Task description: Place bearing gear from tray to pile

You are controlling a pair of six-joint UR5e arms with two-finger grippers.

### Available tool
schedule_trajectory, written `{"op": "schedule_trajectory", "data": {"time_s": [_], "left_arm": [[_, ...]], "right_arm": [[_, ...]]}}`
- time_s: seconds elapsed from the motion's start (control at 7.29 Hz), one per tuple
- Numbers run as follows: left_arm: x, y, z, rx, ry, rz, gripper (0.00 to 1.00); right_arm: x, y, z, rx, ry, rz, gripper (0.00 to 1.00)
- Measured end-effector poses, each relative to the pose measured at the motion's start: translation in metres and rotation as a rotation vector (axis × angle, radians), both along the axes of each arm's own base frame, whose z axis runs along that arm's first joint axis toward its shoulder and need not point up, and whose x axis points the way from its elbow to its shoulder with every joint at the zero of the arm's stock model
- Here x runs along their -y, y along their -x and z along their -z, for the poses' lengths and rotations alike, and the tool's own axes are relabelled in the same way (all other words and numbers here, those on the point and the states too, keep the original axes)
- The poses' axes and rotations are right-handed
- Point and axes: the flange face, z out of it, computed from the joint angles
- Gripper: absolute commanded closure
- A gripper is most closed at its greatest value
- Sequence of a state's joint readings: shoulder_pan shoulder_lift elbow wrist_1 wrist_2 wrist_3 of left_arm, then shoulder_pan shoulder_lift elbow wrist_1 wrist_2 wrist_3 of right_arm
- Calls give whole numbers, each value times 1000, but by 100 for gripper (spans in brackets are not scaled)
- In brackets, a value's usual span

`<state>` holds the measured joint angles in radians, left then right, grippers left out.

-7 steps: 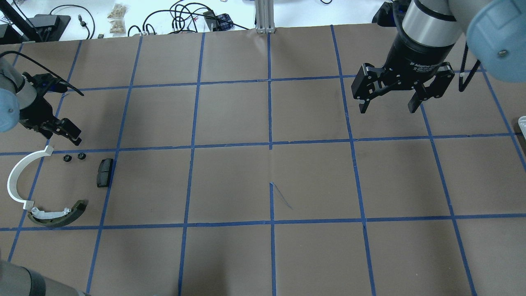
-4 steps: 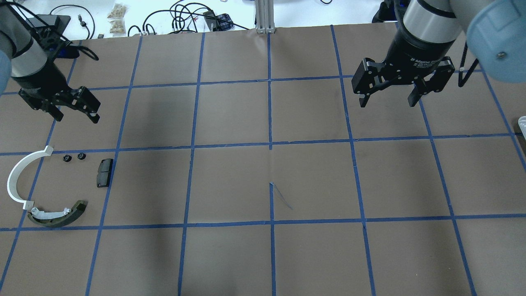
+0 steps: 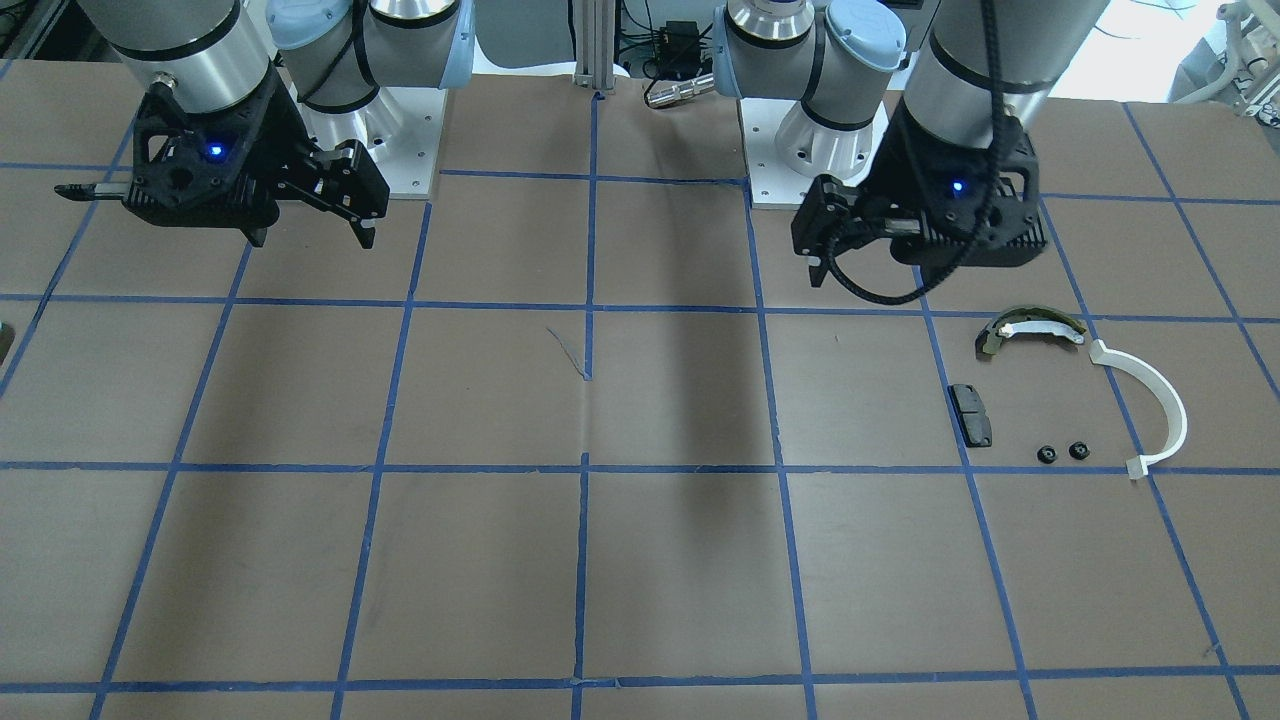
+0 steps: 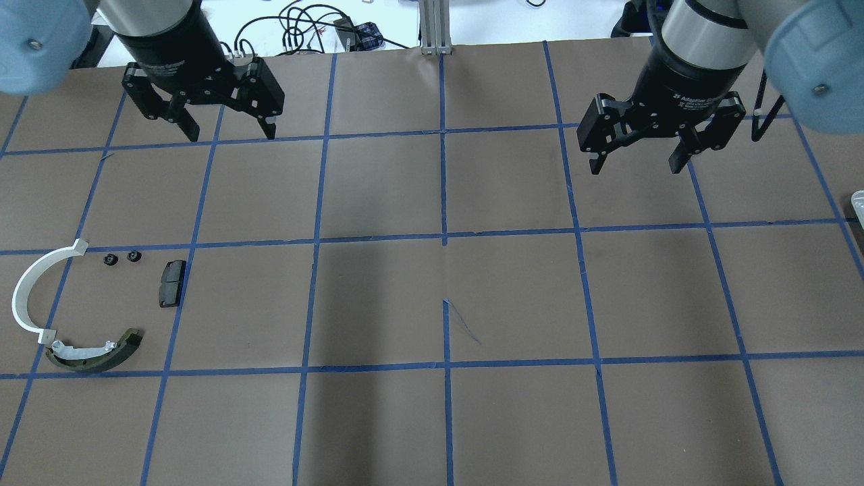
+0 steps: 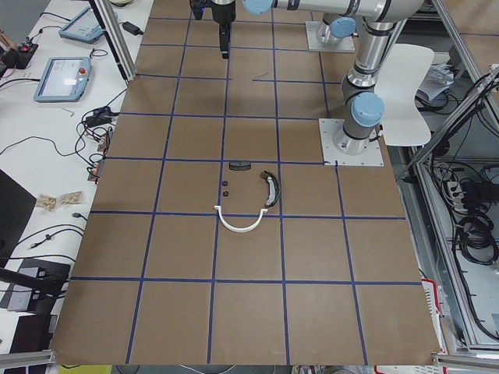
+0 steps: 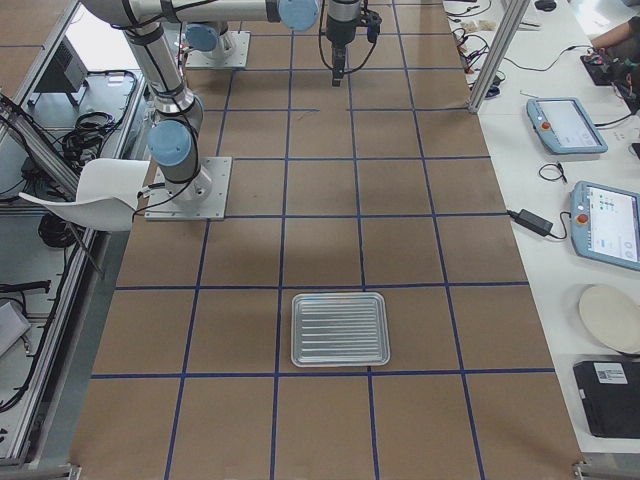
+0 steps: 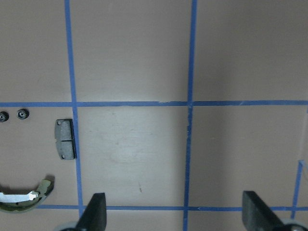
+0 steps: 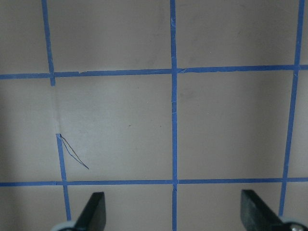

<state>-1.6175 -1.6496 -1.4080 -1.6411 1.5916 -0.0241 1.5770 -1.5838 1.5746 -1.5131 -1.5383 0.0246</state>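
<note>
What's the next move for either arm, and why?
Probably no further pick: I'd just park both arms. The tray looks bare, two gears lie in the pile, and the left gripper and right gripper hang open and empty. The tray shows only in one distant view, so a small part there could be missed.

— What moved?
— The left gripper (image 4: pixel 231 133). A second ago it hung low, just beside one tip of the white half-ring strip (image 4: pixel 19 289).
— And now?
— Raised high and well apart from the strip, off beyond that tip and over toward the table's (image 4: pixel 378 297) middle.
</note>
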Motion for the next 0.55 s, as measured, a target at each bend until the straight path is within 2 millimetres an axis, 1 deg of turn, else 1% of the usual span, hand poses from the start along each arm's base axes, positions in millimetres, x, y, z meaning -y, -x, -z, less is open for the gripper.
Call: {"op": "schedule_trajectory", "data": {"time_s": [0.14,0.27,0.55], "left_arm": [[-11,9,-8,-4,13,24,0],[-18,11,-10,-7,18,43,0],[-24,15,-4,-32,15,73,0]], "right_arm": [[0,0,1,0,-3,0,0],[0,0,2,0,-5,-1,0],[0,0,3,-4,-8,-3,0]]}}
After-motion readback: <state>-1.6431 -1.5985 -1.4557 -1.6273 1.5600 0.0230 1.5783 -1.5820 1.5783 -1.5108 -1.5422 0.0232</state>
